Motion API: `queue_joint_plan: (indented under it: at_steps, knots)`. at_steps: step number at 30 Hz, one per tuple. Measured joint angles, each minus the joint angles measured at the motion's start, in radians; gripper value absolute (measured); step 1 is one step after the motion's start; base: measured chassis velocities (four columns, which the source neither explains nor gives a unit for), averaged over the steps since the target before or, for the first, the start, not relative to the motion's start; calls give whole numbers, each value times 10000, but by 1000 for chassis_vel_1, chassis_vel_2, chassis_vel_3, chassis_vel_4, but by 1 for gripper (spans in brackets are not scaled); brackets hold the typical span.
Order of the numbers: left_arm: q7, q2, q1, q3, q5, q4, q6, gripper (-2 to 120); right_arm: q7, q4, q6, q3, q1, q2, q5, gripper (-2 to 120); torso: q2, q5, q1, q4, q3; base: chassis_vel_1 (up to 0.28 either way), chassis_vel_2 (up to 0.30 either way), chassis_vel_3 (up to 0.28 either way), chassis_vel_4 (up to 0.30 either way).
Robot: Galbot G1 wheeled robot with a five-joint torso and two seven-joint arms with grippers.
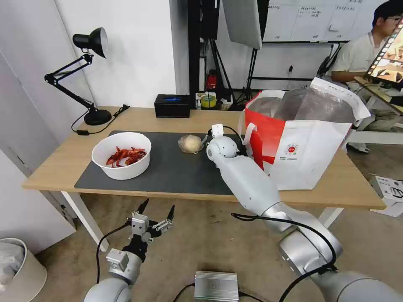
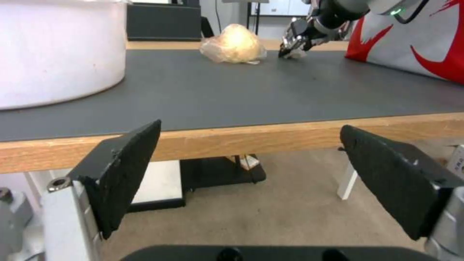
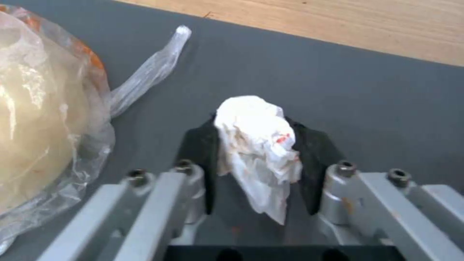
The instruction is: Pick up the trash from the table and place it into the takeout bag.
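Right gripper (image 3: 256, 159) fingers are closing on the tissue (image 3: 256, 145) between them on the mat (image 3: 377, 101), bag (image 3: 43, 119) just beside; tissue looks light, soft, crushable, best gripped mid-wad; left gripper (image 1: 156, 212) fingers spread below tabletop (image 1: 138, 113).

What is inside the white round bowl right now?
The white round bowl on the dark grey mat holds red crayfish shells. Anything beneath that pile is covered, and its near wall hides some of the bottom.

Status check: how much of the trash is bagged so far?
Bag contents hidden. In hand: right gripper closing on the crumpled tissue at the mat. Left: bowl of shells and bagged lump. Left gripper open below the table edge.
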Motion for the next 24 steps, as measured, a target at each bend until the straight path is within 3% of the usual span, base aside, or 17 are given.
queue_joint_plan:
  at_steps: [8, 24]
  knots:
    - [0, 29, 19, 21, 3, 19, -12, 100, 48, 38, 30, 99, -82, 42, -73, 0, 0, -1, 0, -3, 0, 0, 0, 0, 0]
    - [0, 27, 110, -58, -22, -22, -44, 100, 857, 1617, 168, 529, 64, -21, -80, 0, 0, 0, 1, -1, 1, 0, 0, 0, 0]
